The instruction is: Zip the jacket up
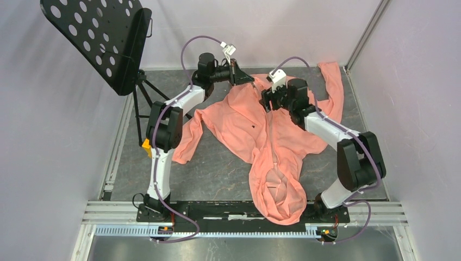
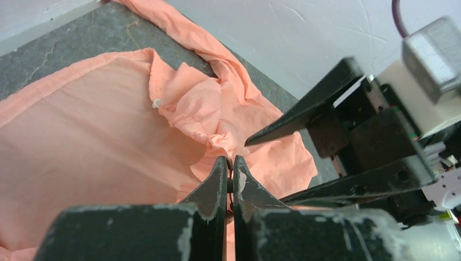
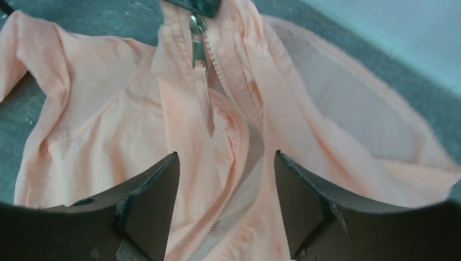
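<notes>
The salmon-pink jacket (image 1: 239,125) lies flat on the dark table, hood toward the near edge and hem at the far side. It has a small dark mark (image 1: 254,126). My left gripper (image 1: 240,76) is shut on the bunched hem fabric by the zipper's bottom end (image 2: 231,163). My right gripper (image 1: 269,101) is open and hovers just above the zipper line (image 3: 225,160). Its fingers (image 3: 157,185) straddle the parted zipper teeth (image 3: 239,163). The metal zipper slider (image 3: 197,35) sits farther ahead, close to the left gripper's pinch. The right gripper also shows in the left wrist view (image 2: 326,109).
A black perforated music stand (image 1: 103,38) on a tripod stands at the far left. A small yellow object (image 1: 147,145) sits by the left arm. One sleeve (image 1: 332,92) trails to the far right corner. Walls close in both sides; a metal rail (image 1: 108,209) runs along the near edge.
</notes>
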